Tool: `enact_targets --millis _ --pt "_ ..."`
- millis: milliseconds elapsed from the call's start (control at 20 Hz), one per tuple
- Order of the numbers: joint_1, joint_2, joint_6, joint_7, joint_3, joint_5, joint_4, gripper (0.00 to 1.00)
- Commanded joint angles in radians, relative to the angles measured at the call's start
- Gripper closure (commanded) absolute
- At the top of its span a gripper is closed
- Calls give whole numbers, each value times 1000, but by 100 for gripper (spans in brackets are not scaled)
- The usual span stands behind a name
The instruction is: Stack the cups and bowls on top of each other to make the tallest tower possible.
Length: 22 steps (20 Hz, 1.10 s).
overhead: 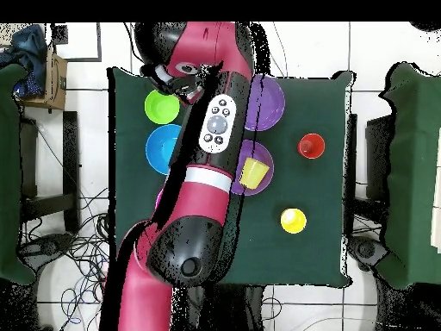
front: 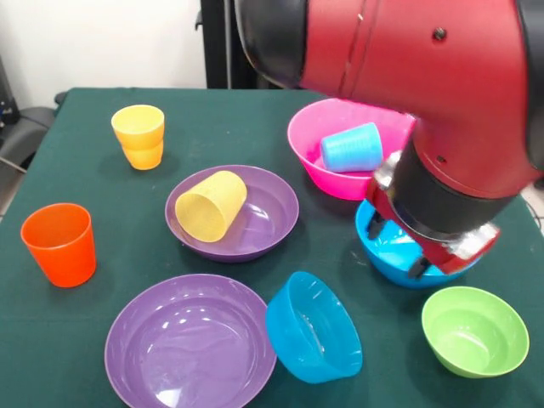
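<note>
Nearest lie a purple bowl [front: 190, 342], a small blue bowl [front: 313, 327] tipped on its side against it, and a green bowl [front: 474, 331]. Behind the green one, the gripper [front: 416, 255] hangs over the big blue bowl [front: 387, 255]; its fingers are open. Farther back, the pink bowl [front: 331, 140] holds a light blue cup [front: 351, 147] lying sideways. No writing is readable.
</note>
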Motion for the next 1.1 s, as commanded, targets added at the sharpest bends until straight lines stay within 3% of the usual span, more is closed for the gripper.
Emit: enact_targets --millis 50,300,650,850,1100 --pt "35 -102 53 -198 128 -175 187 0" --pt "76 -197 -39 -258 219 -271 358 0" --pt "88 -304 -106 -333 295 -384 499 0" --pt "93 -329 -92 -378 296 -476 537 0" --pt "106 -405 -392 -346 425 -477 760 0"
